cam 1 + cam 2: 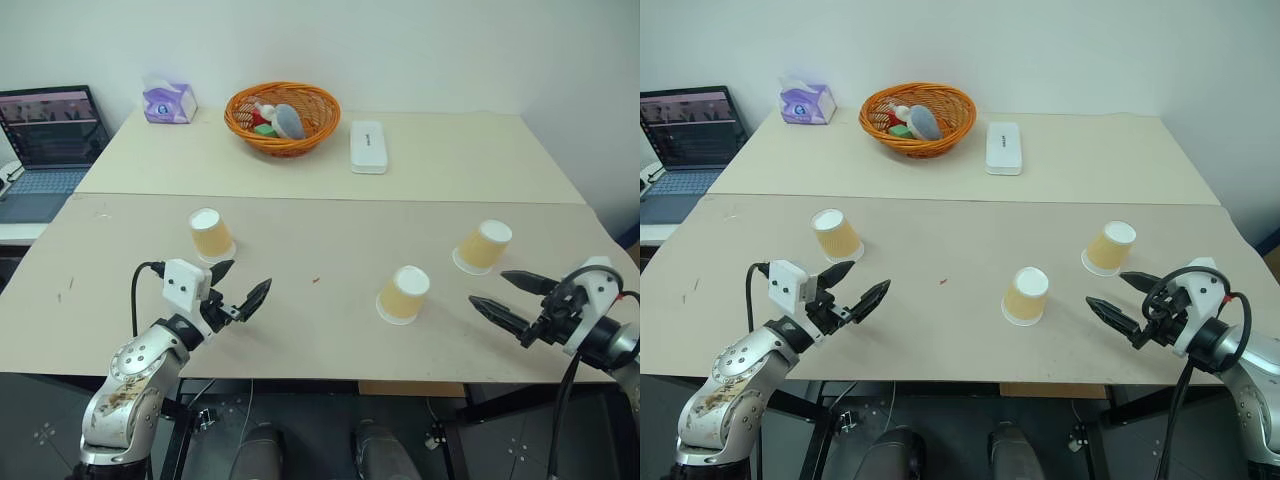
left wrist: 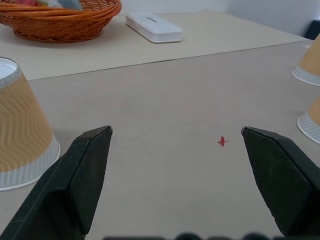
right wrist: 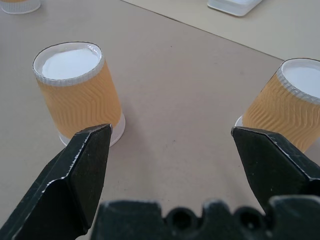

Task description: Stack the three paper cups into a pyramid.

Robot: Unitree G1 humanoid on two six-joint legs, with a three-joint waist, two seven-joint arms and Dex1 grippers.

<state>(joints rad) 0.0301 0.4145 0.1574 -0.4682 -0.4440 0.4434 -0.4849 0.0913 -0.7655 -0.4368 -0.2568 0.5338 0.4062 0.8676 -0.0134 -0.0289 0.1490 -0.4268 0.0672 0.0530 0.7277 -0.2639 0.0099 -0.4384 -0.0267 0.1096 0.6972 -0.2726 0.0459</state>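
**Three cups stand apart on the near desk, both grippers empty**

The near desk (image 1: pixel 300 330) carries all three paper cups, each upside down on its rim and none touching another. Behind it, a second desk (image 1: pixel 450 160) butts against its far edge. On that far desk an orange wicker basket (image 1: pixel 282 117) with a few small items inside stands near the far edge, a white oblong case (image 1: pixel 369 146) lies just to its right, and a purple tissue pack (image 1: pixel 168 102) sits at the far left corner. A laptop (image 1: pixel 45 145) stands open on a separate surface past the left edge.

The left cup (image 1: pixel 210 235) stands in the left half of the near desk, toward the far edge. The middle cup (image 1: pixel 404 294) is right of centre, closer to the front edge. The right cup (image 1: pixel 483 246) sits near the right edge, well apart from the left cup and near the middle one.

The left gripper (image 1: pixel 240 288) hovers over the desk just in front of the left cup, fingers spread wide and holding nothing. The right gripper (image 1: pixel 515 297) hangs near the right front corner, fingers also wide apart and empty, facing the gap between the middle and right cups.
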